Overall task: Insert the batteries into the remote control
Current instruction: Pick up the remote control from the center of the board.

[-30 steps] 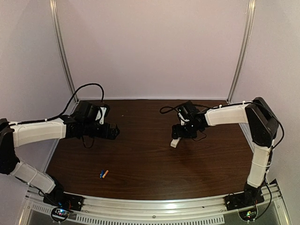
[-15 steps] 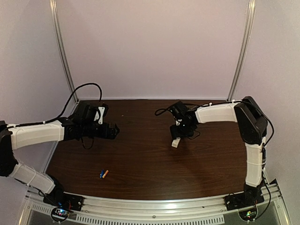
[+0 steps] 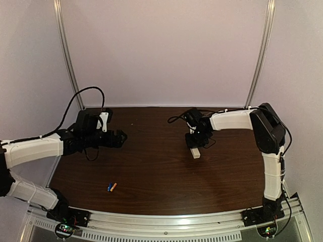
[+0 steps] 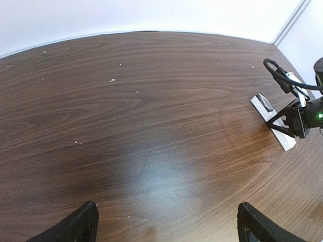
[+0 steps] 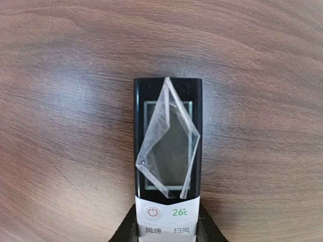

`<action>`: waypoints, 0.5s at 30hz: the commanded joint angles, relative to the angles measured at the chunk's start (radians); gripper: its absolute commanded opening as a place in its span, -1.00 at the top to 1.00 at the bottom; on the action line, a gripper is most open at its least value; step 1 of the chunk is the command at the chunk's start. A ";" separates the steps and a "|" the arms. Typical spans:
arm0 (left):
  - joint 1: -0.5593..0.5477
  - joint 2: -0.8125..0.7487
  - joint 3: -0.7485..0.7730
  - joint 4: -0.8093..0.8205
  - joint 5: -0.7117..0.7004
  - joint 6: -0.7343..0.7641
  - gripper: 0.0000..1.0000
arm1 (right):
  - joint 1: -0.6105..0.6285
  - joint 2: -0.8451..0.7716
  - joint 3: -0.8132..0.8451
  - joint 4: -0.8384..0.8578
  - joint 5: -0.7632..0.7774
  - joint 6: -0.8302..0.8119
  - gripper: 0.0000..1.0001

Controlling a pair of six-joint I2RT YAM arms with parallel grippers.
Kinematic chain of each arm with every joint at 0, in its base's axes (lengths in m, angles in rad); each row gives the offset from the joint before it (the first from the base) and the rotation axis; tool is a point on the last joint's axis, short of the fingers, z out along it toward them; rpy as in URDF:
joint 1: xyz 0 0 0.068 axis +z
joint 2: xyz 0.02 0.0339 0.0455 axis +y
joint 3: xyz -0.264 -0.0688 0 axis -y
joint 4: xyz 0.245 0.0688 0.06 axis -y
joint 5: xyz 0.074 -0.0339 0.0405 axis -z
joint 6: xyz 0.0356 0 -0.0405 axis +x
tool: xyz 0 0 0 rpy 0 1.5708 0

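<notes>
The remote control [image 3: 195, 152] lies face up on the brown table [image 3: 161, 176], right of centre. The right wrist view shows its dark screen end [image 5: 168, 146] with a clear film peeling up, and its white button part below. My right gripper [image 3: 194, 144] is shut on the remote control, its black fingers [image 5: 126, 229] pressing both long sides. The remote [image 4: 275, 121] also shows at the right of the left wrist view. The batteries, one blue [image 3: 109, 187] and one orange [image 3: 113, 186], lie together near the front left. My left gripper [image 3: 121, 137] hovers open over bare table at the left.
White walls with metal corner posts [image 3: 258, 55] close in the table's back and sides. A black cable [image 3: 81, 101] loops behind the left arm. Small pale specks [image 4: 112, 80] dot the wood far from the grippers.
The right gripper's jaws have closed onto the remote, which has shifted slightly right and now lies straighter. The left gripper has risen a little.
</notes>
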 commanded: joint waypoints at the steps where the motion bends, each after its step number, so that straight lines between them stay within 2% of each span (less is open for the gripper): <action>1: -0.004 -0.053 -0.037 0.081 -0.002 -0.016 -0.95 | -0.016 -0.059 -0.021 0.055 -0.120 0.015 0.49; 3: -0.004 -0.092 -0.058 0.125 0.007 -0.019 -0.95 | -0.017 -0.109 -0.036 0.106 -0.158 0.020 0.57; 7: -0.004 -0.172 -0.095 0.216 0.067 -0.009 -0.95 | -0.016 -0.258 -0.081 0.250 -0.267 0.022 0.62; 11: -0.004 -0.193 -0.113 0.314 0.234 0.001 -0.94 | -0.015 -0.397 -0.128 0.443 -0.403 0.078 0.65; 15: -0.011 -0.164 -0.096 0.436 0.462 -0.016 -0.87 | 0.008 -0.472 -0.139 0.607 -0.514 0.141 0.64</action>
